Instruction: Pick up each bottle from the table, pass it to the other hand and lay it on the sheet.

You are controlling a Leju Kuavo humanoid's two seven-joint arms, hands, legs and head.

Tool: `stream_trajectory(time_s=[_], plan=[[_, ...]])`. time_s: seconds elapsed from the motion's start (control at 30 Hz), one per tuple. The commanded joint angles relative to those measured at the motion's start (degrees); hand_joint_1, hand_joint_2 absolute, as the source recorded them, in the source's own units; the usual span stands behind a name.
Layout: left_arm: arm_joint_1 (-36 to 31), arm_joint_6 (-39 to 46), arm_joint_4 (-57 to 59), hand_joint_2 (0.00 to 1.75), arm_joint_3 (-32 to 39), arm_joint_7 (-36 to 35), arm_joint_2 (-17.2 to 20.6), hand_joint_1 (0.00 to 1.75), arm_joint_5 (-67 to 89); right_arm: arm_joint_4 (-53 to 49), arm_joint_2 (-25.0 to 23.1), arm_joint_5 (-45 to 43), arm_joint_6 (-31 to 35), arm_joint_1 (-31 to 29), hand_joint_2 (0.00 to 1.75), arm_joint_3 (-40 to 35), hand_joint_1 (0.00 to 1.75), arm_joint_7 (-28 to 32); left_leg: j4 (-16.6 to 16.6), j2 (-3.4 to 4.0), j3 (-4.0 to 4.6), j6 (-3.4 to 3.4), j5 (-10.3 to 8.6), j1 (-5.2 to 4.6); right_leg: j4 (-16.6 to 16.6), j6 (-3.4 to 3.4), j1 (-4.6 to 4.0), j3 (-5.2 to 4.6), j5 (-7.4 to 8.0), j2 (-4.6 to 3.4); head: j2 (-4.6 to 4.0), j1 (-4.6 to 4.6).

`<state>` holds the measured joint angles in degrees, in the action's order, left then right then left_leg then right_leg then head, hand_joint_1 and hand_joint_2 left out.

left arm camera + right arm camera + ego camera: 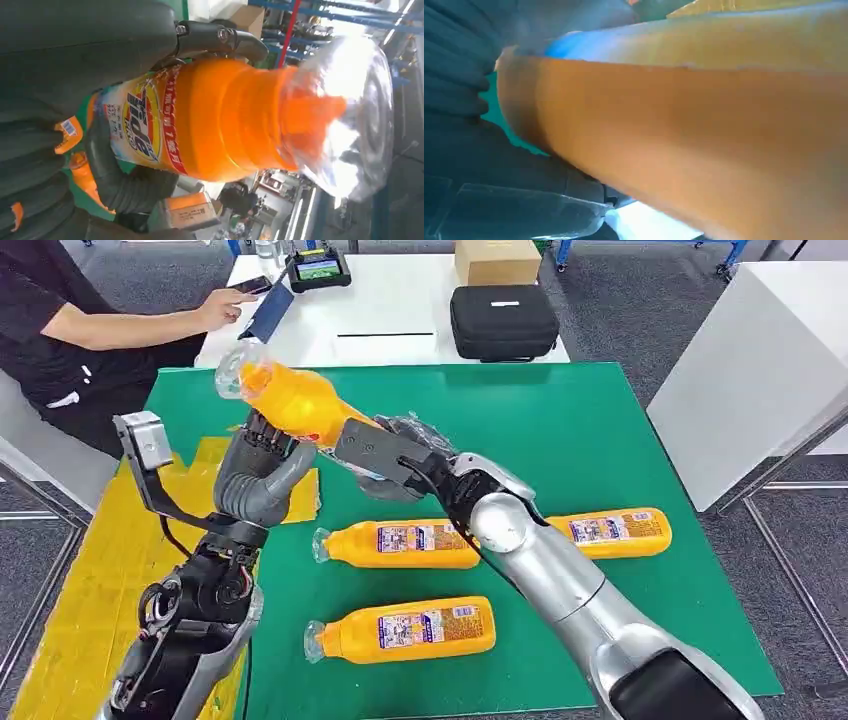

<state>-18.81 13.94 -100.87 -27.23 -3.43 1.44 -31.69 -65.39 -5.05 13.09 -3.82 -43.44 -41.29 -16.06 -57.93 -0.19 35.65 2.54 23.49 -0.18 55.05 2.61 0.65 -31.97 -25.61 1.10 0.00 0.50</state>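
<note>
An orange bottle (290, 395) with a clear cap end is up in the air over the green mat's left part, tilted with the cap toward the far left. My left hand (262, 475) is open at the bottle's middle, below it. In the left wrist view the bottle (225, 120) lies against that hand. My right hand (385, 455) grips the bottle's base end, and the bottle (699, 135) looms close and blurred in the right wrist view. Only my right hand holds it. The yellow sheet (90, 590) lies at the left.
Three more orange bottles lie on the green mat (600, 430): one in the middle (400, 542), one nearer me (405, 630), one to the right (615, 530). A person (60, 330) sits at the far left by a white table (400, 300) carrying a black case (503, 322) and a box (497, 260).
</note>
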Motion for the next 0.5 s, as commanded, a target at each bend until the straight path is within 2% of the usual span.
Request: stream_trajectory(time_s=[0.03,0.07,0.17,0.27,0.5], plan=[[-6.57,0.49,6.40,1.75,-8.21,-1.92,-0.67,0.00,1.34,-3.26,0.15,-0.31,-1.02,-0.87,1.75,-3.25,1.62,-1.11,-0.01,-0.12,-0.04,-0.10,0.01,0.02,0.01,-0.07,-0.01,0.08,-0.06,0.08,0.00,-0.02],[-6.95,0.53,6.46,1.75,-8.43,-2.22,-0.53,0.00,1.73,-4.32,0.17,0.21,-1.04,-0.58,1.75,-3.84,1.59,-1.27,-0.06,-0.16,-0.26,-0.22,0.12,0.03,0.08,-0.16,-0.01,0.33,-0.21,0.06,0.00,0.00],[-7.42,0.49,6.48,1.75,-9.07,-2.62,-0.71,0.00,2.45,-5.41,-0.28,0.86,-1.18,-0.26,1.75,-4.93,1.59,-1.85,-0.03,-0.06,-0.06,-0.11,0.04,0.04,0.02,-0.08,-0.03,0.10,-0.08,0.02,0.00,0.00],[-7.73,0.80,6.24,1.75,-9.21,-2.83,-1.24,0.00,2.74,-6.27,-0.65,1.42,-1.55,0.42,1.75,-6.36,1.55,-2.14,-0.05,-0.06,-0.22,-0.18,0.10,0.04,0.03,-0.13,-0.03,0.26,-0.14,-0.02,0.00,0.00],[-7.03,1.23,5.47,1.75,-8.59,-2.87,-1.18,0.00,2.82,-8.33,-0.10,2.77,-1.26,1.93,1.75,-8.41,1.57,-2.51,-0.02,-0.02,-0.14,-0.13,0.07,0.06,-0.01,-0.10,-0.04,0.18,-0.09,-0.04,0.00,0.00]])
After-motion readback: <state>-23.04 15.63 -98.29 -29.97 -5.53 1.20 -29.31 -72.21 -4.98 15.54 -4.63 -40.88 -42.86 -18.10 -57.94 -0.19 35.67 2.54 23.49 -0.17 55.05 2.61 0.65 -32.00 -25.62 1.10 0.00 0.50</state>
